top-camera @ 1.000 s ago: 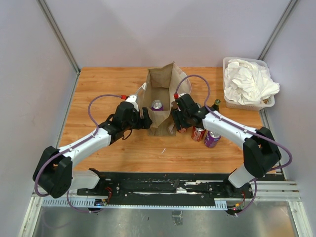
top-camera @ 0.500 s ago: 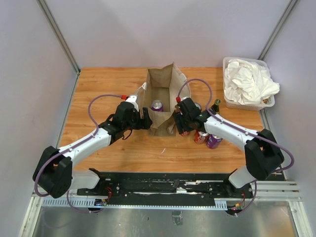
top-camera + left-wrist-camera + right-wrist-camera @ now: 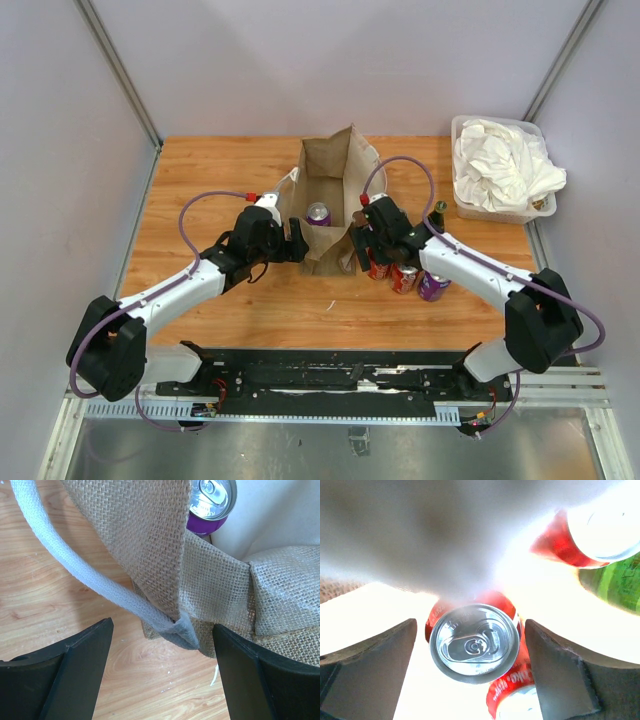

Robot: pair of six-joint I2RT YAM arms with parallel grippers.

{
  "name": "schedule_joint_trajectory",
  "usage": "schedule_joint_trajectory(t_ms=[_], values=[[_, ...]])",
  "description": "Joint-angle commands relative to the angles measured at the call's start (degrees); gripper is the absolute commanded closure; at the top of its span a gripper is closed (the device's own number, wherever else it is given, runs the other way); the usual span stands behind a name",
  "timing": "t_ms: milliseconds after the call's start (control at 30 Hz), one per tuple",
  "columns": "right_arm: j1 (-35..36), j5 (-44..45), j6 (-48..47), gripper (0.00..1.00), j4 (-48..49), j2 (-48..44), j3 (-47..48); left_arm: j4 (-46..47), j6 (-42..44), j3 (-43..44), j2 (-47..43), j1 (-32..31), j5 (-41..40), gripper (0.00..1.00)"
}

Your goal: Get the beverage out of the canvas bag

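Note:
The tan canvas bag [image 3: 327, 165] stands upright and open at the table's middle, with a purple beverage can [image 3: 318, 213] inside. In the left wrist view the can's top [image 3: 212, 500] shows past the burlap wall [image 3: 150, 540] and white strap handle [image 3: 90, 582]. My left gripper [image 3: 298, 246] is open, its jaws either side of the bag's near-left corner tab [image 3: 180, 630] without gripping it. My right gripper [image 3: 368, 250] is open just right of the bag, above an upright red can [image 3: 472, 647] that stands between its fingers with small gaps on both sides.
Right of the bag stand the red can [image 3: 378, 268], two more red cans [image 3: 403, 278], a purple can [image 3: 432, 285] and a green bottle [image 3: 438, 210]. A clear tub of white cloths [image 3: 500, 165] sits at the far right. Grey walls enclose the wooden table [image 3: 220, 170].
My right gripper has shifted right and away from the bag's right wall; a red can now shows on the table below it. The left arm and bag have not moved.

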Motion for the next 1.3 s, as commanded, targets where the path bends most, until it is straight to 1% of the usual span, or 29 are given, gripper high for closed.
schedule_joint_trajectory(t_ms=[0,167,400,500,633,733,900,1033,1133,1200,1267], values=[[-1.79,2.39,-0.68,0.10,-1.68,-0.57,3.60,-3.99,1.44,0.15,0.05,-0.45,-0.66,0.15],[-1.77,4.54,-2.35,0.09,-4.58,-3.39,8.85,-4.18,1.29,-0.07,-0.52,-0.45,-0.69,0.15],[-1.48,8.80,-5.66,0.08,-8.83,-10.96,19.51,-3.88,1.03,-0.16,-0.18,-0.45,-0.26,0.15],[-1.31,7.34,-7.10,0.10,-8.70,-12.71,24.44,-3.67,0.94,-0.16,-0.16,-0.45,-0.01,0.15],[-0.94,1.94,-7.90,0.19,-12.21,-8.68,34.15,-4.14,1.24,0.07,-0.25,-0.45,0.26,0.15],[0.11,-1.91,-8.88,0.24,-13.13,-4.45,39.55,-4.93,1.34,0.36,-0.77,-0.45,0.51,0.15],[1.82,-6.43,-10.35,0.26,-13.90,4.14,46.53,-6.29,1.26,0.66,-2.69,-0.45,0.39,0.15],[1.93,-10.18,-9.59,0.26,-14.18,10.31,48.99,-6.81,1.01,0.85,-4.47,-0.45,0.20,0.15],[1.97,-11.59,-8.72,0.24,-13.72,13.60,48.47,-6.91,0.75,0.74,-5.07,-0.45,0.66,0.15],[1.97,-12.01,-8.20,0.19,-13.28,14.98,47.19,-7.14,0.70,0.72,-5.14,-0.45,0.99,0.15],[2.00,-12.05,-7.80,0.11,-12.81,16.11,45.61,-7.54,0.73,0.73,-5.24,-0.44,1.19,0.15]])
